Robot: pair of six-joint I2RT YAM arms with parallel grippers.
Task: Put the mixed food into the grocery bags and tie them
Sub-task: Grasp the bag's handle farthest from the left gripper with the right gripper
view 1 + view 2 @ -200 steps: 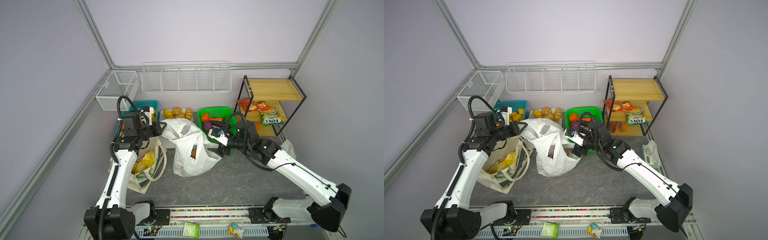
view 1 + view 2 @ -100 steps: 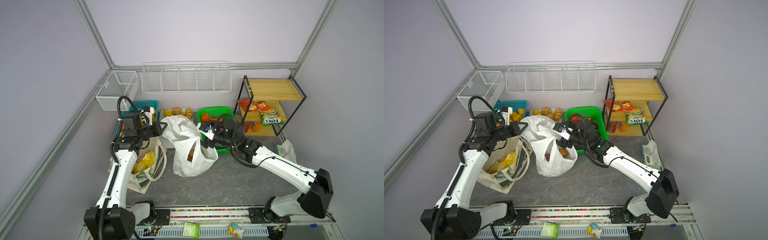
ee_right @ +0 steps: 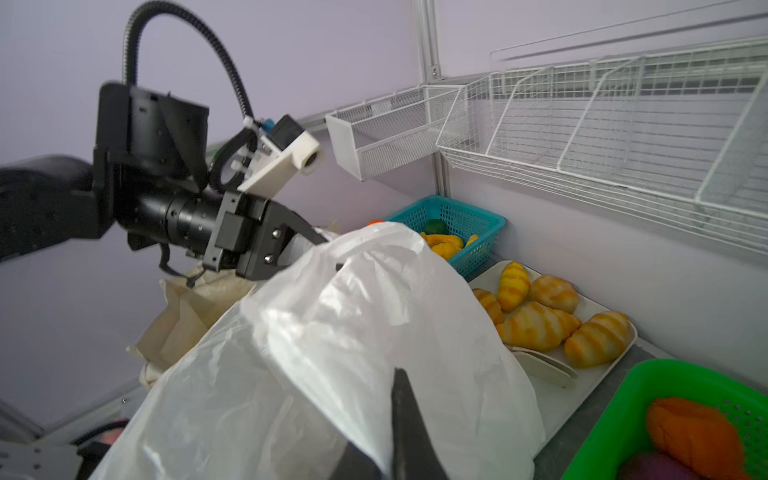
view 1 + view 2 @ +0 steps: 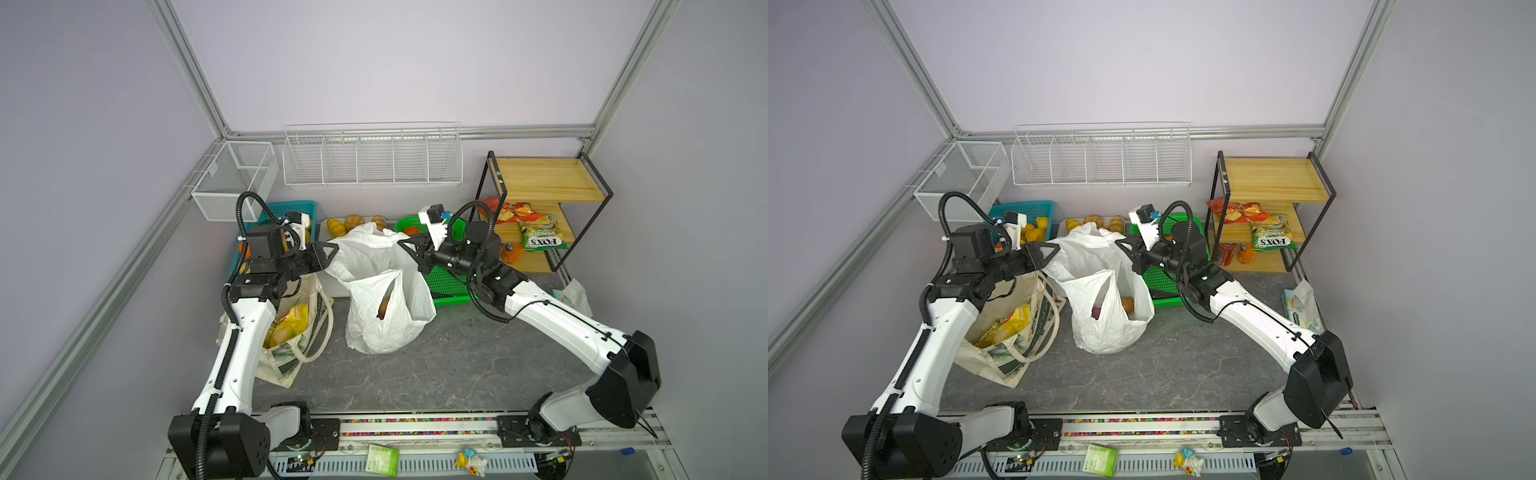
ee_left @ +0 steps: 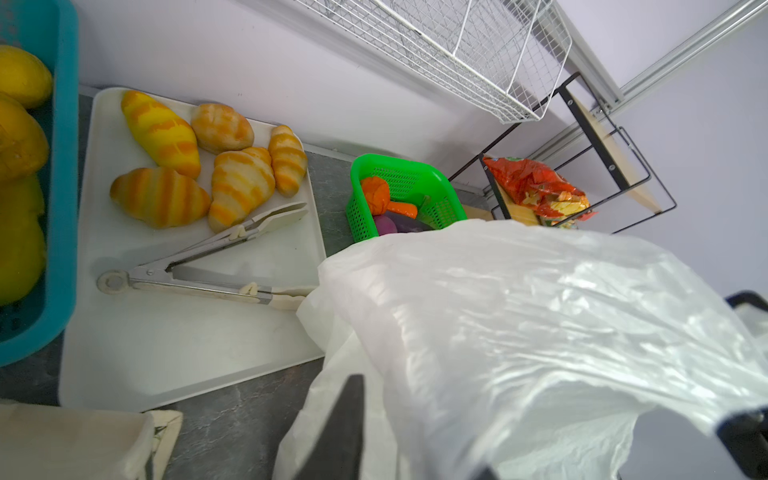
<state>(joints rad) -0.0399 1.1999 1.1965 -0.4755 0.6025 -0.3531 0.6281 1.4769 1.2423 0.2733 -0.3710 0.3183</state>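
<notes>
One green packet (image 4: pixel 540 239) on the shelf (image 4: pixel 548 178) reads FOX'S, seemingly inverted.

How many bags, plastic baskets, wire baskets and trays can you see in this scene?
Bags: 2, cream canvas tote and thin white plastic bag
Plastic baskets: 2, teal basket and green basket
Wire baskets: 2, small white mesh basket and long white divided basket
Trays: 1, flat white tray
Total: 7
</notes>
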